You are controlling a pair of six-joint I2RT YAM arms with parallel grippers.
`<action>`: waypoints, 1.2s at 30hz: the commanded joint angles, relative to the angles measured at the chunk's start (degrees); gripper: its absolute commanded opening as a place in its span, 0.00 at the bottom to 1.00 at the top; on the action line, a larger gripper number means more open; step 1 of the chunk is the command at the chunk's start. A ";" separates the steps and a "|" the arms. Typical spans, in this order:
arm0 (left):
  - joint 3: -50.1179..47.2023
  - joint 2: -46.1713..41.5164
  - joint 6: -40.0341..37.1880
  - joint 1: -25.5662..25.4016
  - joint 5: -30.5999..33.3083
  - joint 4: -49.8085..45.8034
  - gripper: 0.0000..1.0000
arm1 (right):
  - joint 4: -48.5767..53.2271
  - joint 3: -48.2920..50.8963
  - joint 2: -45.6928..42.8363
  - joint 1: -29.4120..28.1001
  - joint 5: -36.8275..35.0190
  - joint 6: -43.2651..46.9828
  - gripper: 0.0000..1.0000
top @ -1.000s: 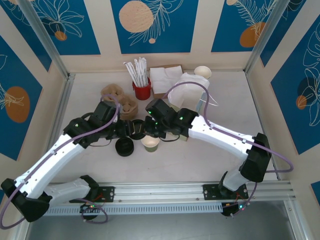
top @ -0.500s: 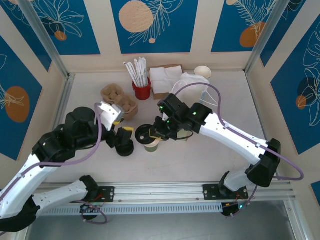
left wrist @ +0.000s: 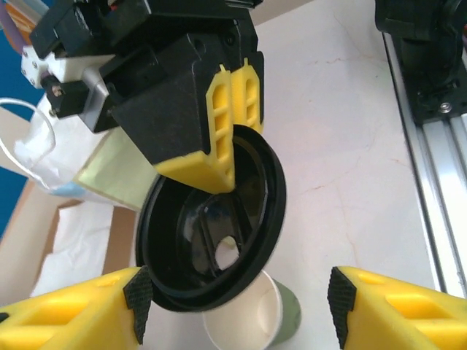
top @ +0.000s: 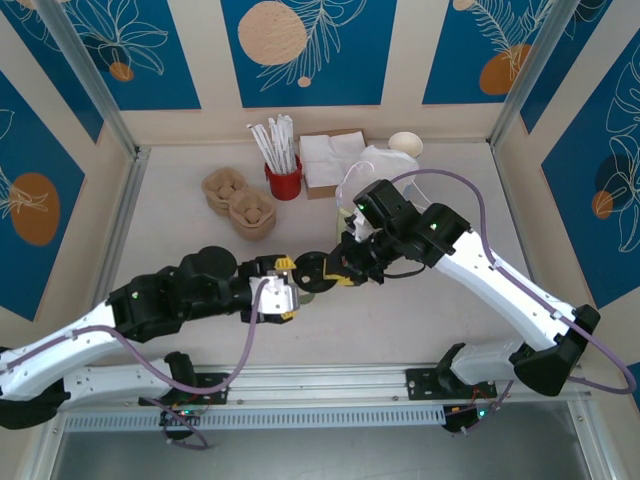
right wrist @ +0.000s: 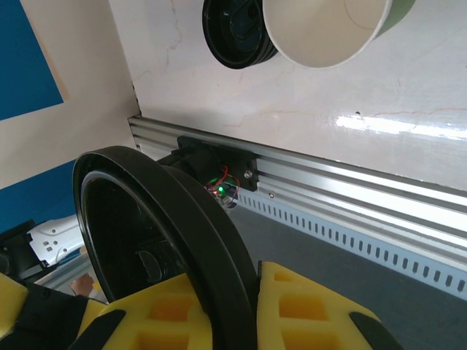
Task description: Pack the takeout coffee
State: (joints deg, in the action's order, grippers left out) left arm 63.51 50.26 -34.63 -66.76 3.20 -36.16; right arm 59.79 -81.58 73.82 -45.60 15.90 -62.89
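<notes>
- The left end effector is nearest and released. Its yellow fingers are spread toward the lid, high above the coffee cup, and grasp nothing. One pad sits just beside the lid's rim; whether it touches cannot be told.
- The coffee cup stands upright on the surface, near the front middle. It is olive-green outside and white inside, and its mouth is uncovered. A second black lid lies on the surface just beside it.
- Well above the cup, the right end effector is clenched on the rim of the black domed lid. The lid hangs tilted, almost on edge, over the cup's mouth and is not seated.
- The step in hand looks like handing the lid from the right end effector to the left, and it is not yet done. The lid would then need levelling and pressing onto the rim.
- Farther back, well apart from the cup, sit a pulp cup carrier with nothing in it and a white paper bag. Packing likely means putting the capped cup into one of these, and none of that has begun.
- Along the far edge stand a red cup of wrapped straws, a box of napkins and a stack of white paper cups.
</notes>
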 commanded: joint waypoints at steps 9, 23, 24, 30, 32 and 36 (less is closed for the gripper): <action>-0.92 1.95 -9.60 -1.00 4.38 7.18 0.52 | 1.69 1.23 -1.18 0.87 5.46 1.76 0.00; -0.93 1.69 -11.41 -1.02 2.78 1.72 0.54 | 1.56 1.59 -1.83 0.96 5.72 1.44 0.00; -0.97 1.70 -11.34 -1.00 2.82 1.71 0.54 | 1.56 1.69 -1.84 0.96 5.65 1.35 0.00; -1.20 1.99 -11.82 -1.00 4.45 1.66 0.52 | 1.28 1.65 -1.93 0.97 6.07 1.33 0.00; -1.11 2.01 -11.93 -1.01 4.88 1.80 0.49 | 1.26 1.76 -1.97 0.98 6.24 1.37 0.00; -1.52 1.95 -12.53 -1.00 5.68 3.04 0.44 | 0.64 2.18 -2.10 0.70 6.56 1.10 0.00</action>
State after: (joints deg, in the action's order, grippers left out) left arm 62.48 52.58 -45.89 -67.31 7.51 -33.87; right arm 59.83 -80.42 73.28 -44.49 19.94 -62.30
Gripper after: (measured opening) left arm 0.441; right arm 0.140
